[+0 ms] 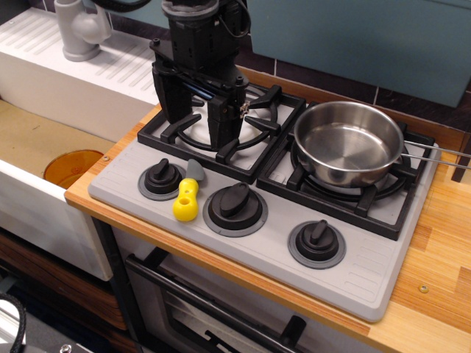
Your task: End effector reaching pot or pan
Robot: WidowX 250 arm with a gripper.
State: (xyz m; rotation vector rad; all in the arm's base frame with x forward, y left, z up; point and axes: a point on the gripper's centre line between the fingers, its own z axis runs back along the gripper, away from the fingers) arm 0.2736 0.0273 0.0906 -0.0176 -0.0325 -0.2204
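Black bulky claw (197, 118) with two straight parallel fingers hung low over the left black cast-iron burner grate (213, 125), fingers spread, nothing between them. Step in hand looked like the approach: claw hadn't reached the target. Shiny round stainless-steel pan (348, 142) sat on the right burner grate (346, 184), one burner over to the viewer's right of the claw, apart from it, thin handle pointing right. Next move probably called for a sideways traverse clear of the grates and pan rim.

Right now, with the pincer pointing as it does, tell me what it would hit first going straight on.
The pincer points down over the left burner grate, so it would likely meet that grate first, not the pan on the right burner.
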